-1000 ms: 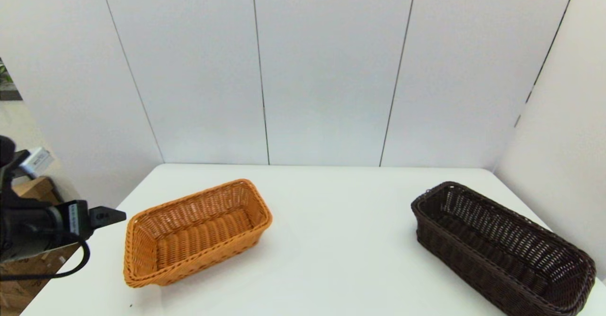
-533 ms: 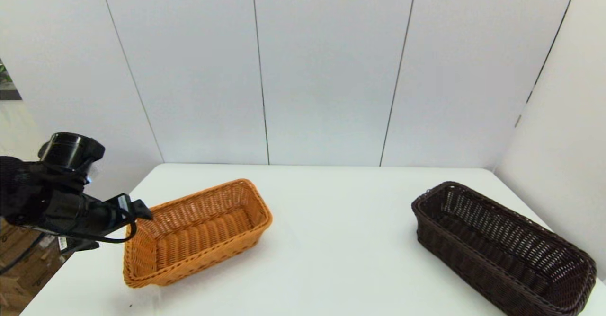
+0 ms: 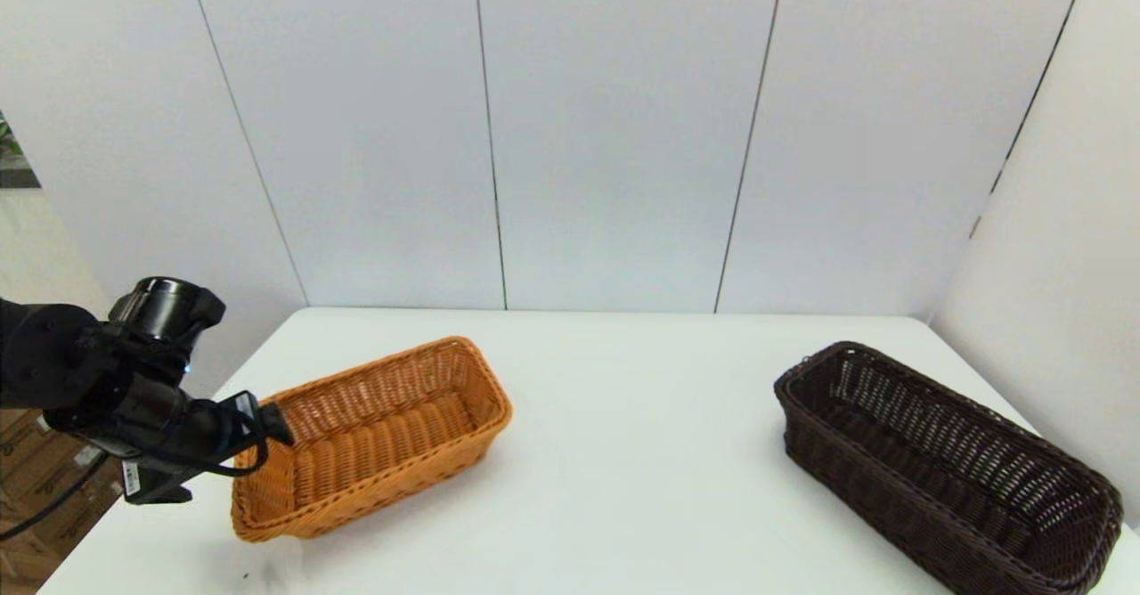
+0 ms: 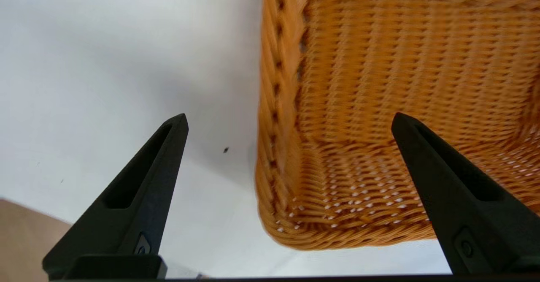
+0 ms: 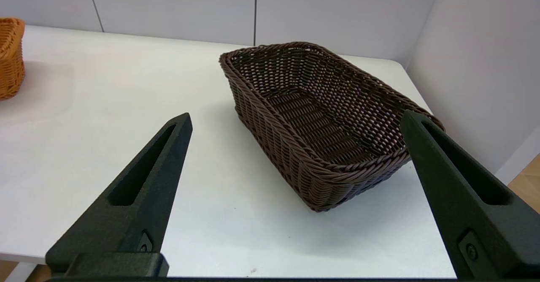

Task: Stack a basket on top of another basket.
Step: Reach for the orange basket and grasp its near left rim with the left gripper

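Observation:
The orange-tan woven basket (image 3: 374, 435) lies on the left of the white table, and the dark brown basket (image 3: 944, 466) lies far off at the right. My left gripper (image 3: 272, 421) hovers at the orange basket's left end. In the left wrist view it (image 4: 289, 115) is open, with one finger outside the braided rim and the other over the orange basket's inside (image 4: 400, 62), holding nothing. My right gripper (image 5: 295, 114) is open and empty, back from the table's near edge, facing the dark basket (image 5: 320, 117). It does not show in the head view.
White wall panels close off the table (image 3: 623, 488) behind and on the right, near the dark basket. Cardboard boxes (image 3: 36, 470) stand on the floor past the table's left edge. An edge of the orange basket (image 5: 8, 58) shows in the right wrist view.
My left arm has swung in from beyond the table's left edge to the orange basket's left end. Both baskets have stayed where they were.

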{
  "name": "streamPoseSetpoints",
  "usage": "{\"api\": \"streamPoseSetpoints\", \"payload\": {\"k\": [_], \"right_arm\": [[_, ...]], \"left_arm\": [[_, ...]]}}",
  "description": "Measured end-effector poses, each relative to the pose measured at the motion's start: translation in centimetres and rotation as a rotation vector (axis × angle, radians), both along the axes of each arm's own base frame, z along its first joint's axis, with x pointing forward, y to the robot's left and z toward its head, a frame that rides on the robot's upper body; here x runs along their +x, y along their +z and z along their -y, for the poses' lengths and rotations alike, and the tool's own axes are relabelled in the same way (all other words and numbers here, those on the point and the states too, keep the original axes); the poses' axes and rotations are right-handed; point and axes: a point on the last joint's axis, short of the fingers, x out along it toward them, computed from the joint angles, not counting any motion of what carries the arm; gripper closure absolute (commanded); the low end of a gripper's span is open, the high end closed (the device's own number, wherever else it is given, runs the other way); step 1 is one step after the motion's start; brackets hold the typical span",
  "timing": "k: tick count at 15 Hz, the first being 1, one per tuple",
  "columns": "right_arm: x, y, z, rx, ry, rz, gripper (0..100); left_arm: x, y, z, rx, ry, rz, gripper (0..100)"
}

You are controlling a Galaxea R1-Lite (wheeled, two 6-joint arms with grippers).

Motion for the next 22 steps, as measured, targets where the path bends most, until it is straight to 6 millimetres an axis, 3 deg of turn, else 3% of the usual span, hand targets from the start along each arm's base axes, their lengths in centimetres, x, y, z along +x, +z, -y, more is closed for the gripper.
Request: {"api": "streamPoseSetpoints", "payload": {"k": [9, 22], "right_arm": [[0.0, 0.0, 0.0, 0.000, 0.000, 0.000, 0], [0.0, 0.0, 0.0, 0.000, 0.000, 0.000, 0]], "left_arm": [[0.1, -1.2, -0.4, -0.017, 0.041, -0.065, 0], [2.3, -6.1, -0.9, -0.032, 0.048, -0.162, 0]]}}
